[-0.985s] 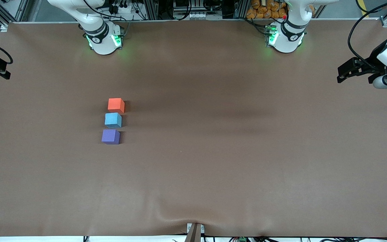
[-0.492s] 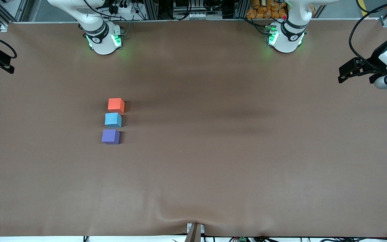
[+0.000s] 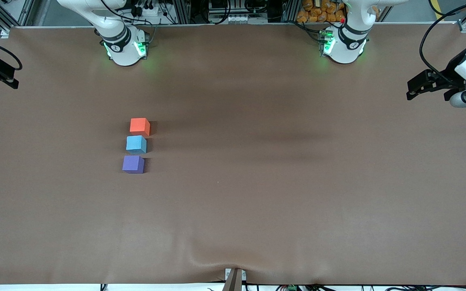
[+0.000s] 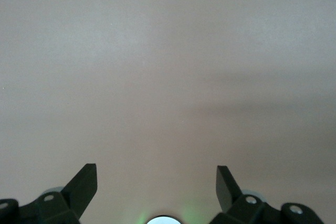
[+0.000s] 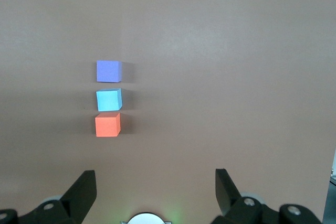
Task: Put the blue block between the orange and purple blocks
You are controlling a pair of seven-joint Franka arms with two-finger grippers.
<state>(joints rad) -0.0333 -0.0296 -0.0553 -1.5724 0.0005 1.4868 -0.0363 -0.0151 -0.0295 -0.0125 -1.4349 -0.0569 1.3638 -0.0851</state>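
The orange block (image 3: pixel 140 126), the blue block (image 3: pixel 136 144) and the purple block (image 3: pixel 133 164) stand in a short row on the brown table, toward the right arm's end. The blue block is in the middle, with small gaps on both sides. The orange block is farthest from the front camera and the purple block nearest. The right wrist view shows the same row: purple block (image 5: pixel 108 71), blue block (image 5: pixel 108 99), orange block (image 5: pixel 107 125). My right gripper (image 5: pixel 154 182) is open and empty, over the table's edge at the right arm's end (image 3: pixel 2 76). My left gripper (image 4: pixel 156 179) is open and empty, high over the table at the left arm's end (image 3: pixel 413 89).
The brown table cover (image 3: pixel 257 182) has a small wrinkle at its near edge (image 3: pixel 217 262). The two arm bases (image 3: pixel 123 46) (image 3: pixel 344 44) stand along the table's back edge.
My right gripper has shifted a little along the table's edge, away from the front camera. My left gripper has barely moved. The three blocks have not moved.
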